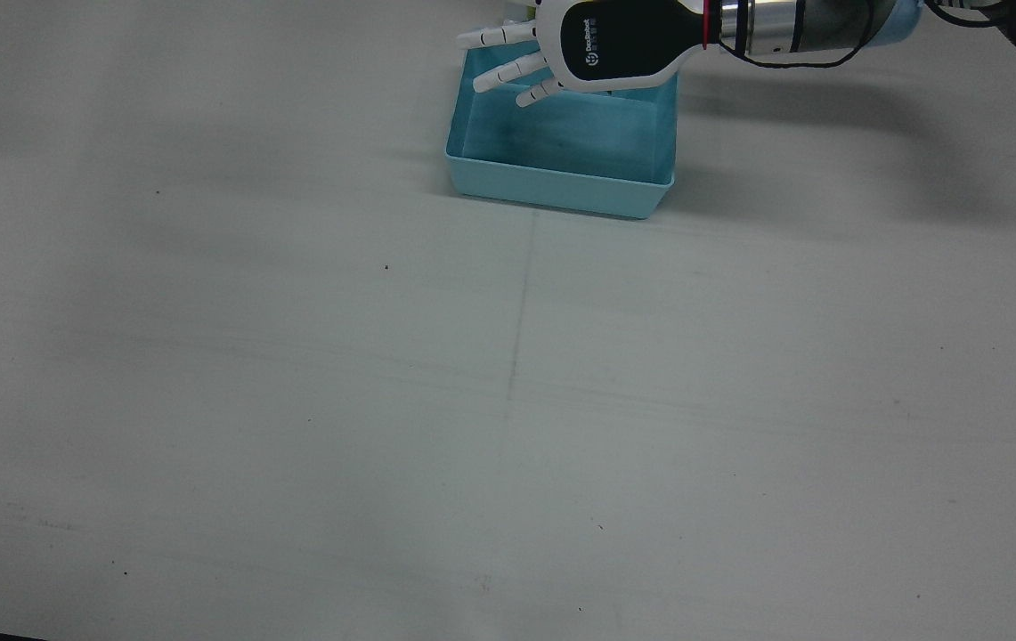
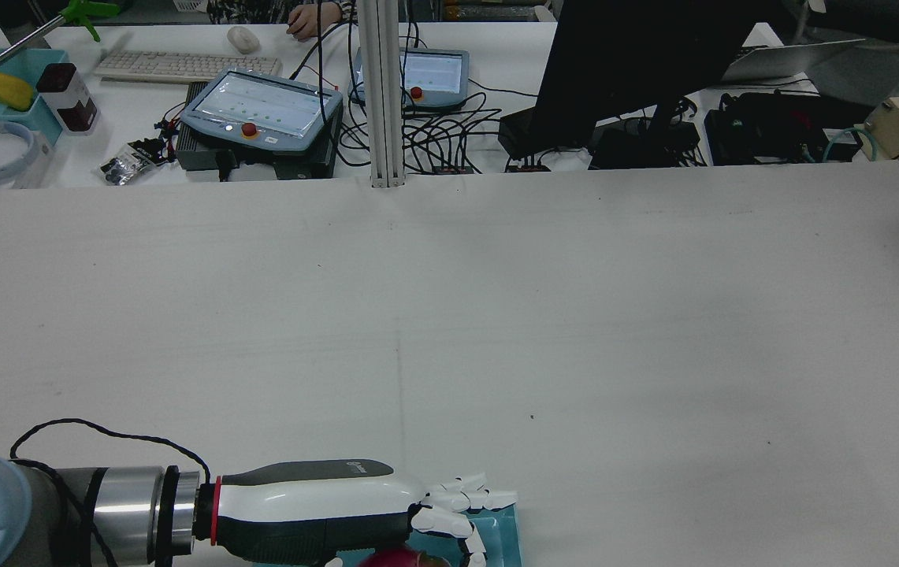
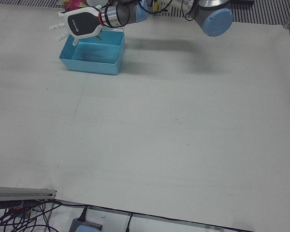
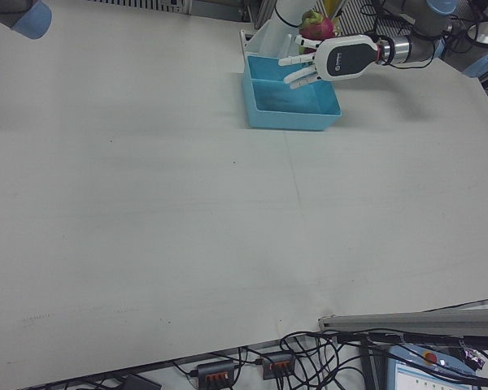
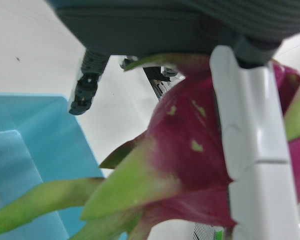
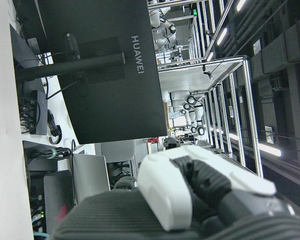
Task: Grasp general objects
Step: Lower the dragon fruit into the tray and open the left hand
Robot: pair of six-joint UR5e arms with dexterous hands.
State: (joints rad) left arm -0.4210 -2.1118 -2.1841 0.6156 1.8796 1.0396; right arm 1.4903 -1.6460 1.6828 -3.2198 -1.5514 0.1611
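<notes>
Keeping the spread left robot hand around the dragon fruit, at the bin's 12 o'clock, should hold.

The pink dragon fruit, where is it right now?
The dragon fruit is held in the left hand, above the far edge of the blue bin, near the robot's side of the table.

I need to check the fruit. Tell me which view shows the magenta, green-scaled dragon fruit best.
The left hand view: the dragon fruit fills it, held in the left hand. The rear, left-front and right-front views show slivers; the front view hides it.
</notes>
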